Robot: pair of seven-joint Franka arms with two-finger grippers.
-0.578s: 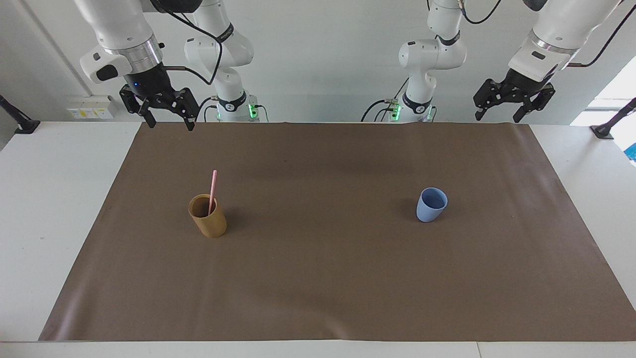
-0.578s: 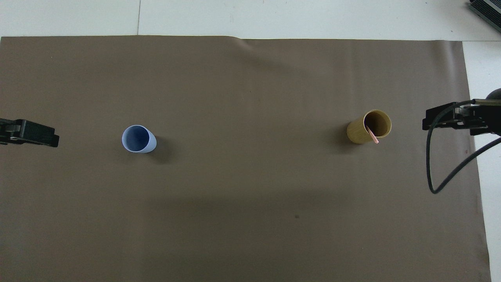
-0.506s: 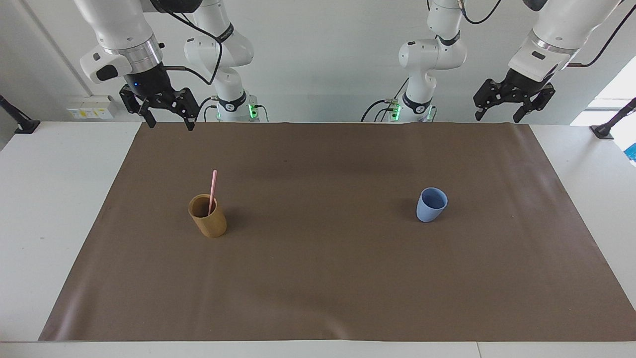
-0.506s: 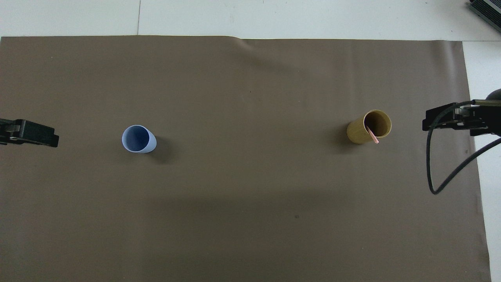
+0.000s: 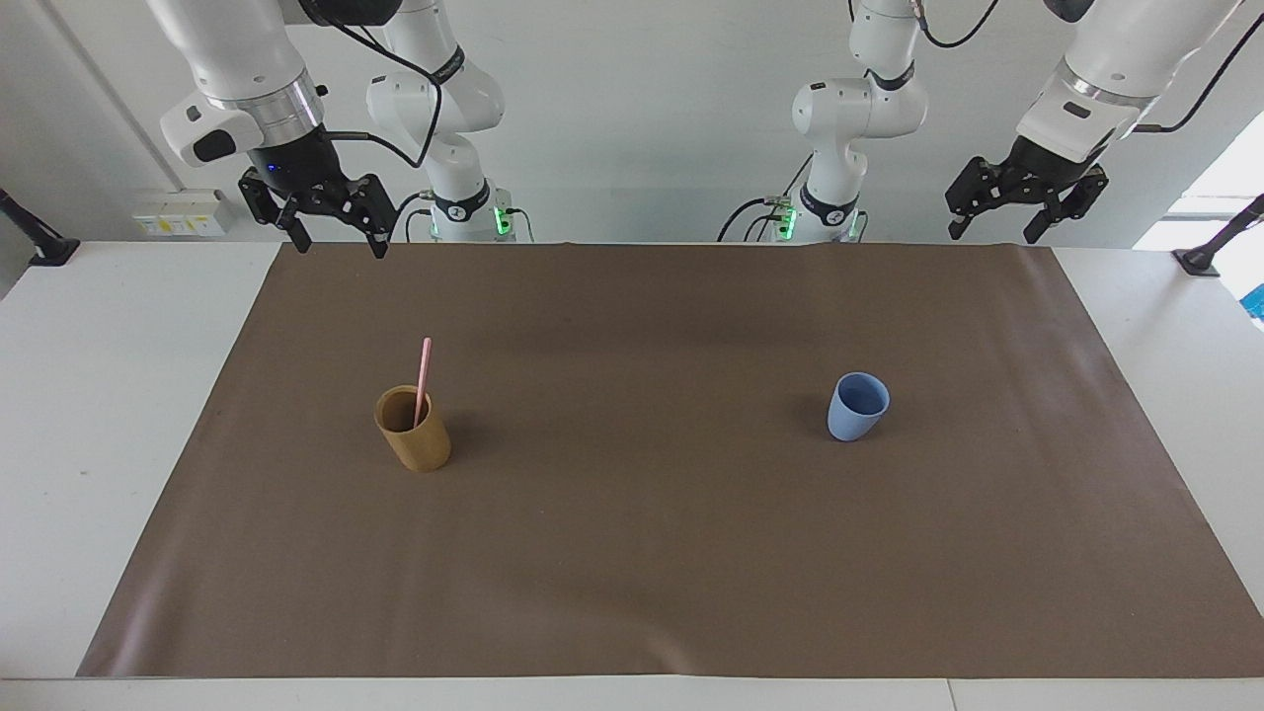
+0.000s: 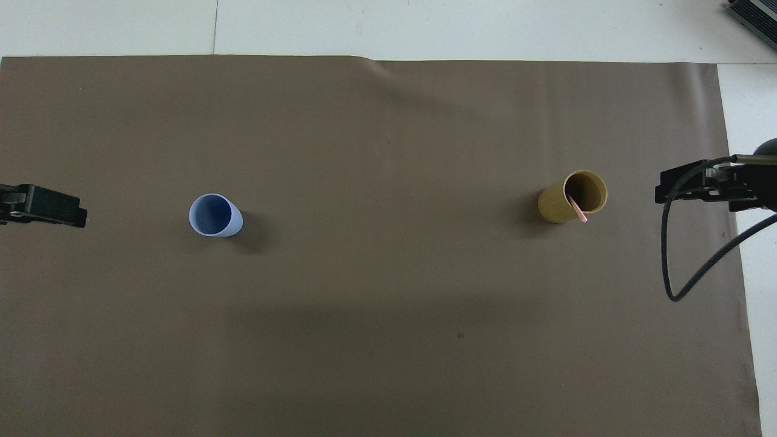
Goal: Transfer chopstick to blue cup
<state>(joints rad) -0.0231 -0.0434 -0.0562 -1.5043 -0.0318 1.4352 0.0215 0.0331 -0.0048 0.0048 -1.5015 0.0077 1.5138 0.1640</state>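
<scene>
So nothing is gripped yet: the chopstick (image 5: pixel 424 378) stands in the tan cup (image 5: pixel 414 429) toward the right arm's end of the worktop, leaning on the rim with its upper half sticking out above it, which leaves free length to pinch. The blue cup (image 5: pixel 856 406) sits upright and empty toward the left arm's end, well apart from the tan cup and about level with it, mouth open upward so a stick can drop straight in. Both cups rest on the brown mat (image 5: pixel 632 553). The right tool (image 5: pixel 334 235) hangs in the air over the mat's right end, fingers apart, holding nothing. The left tool (image 5: pixel 995 229) hangs over the mat's left end, fingers also apart and empty. Neither is near a cup. Judgement: task at its start, with the right arm the likely one to pick since the stick is on its side; the wide gap between cups suggests a long carry or a handover to the left arm. Risk: a thin stick can slip or tip the tan cup if pulled at a slant.
</scene>
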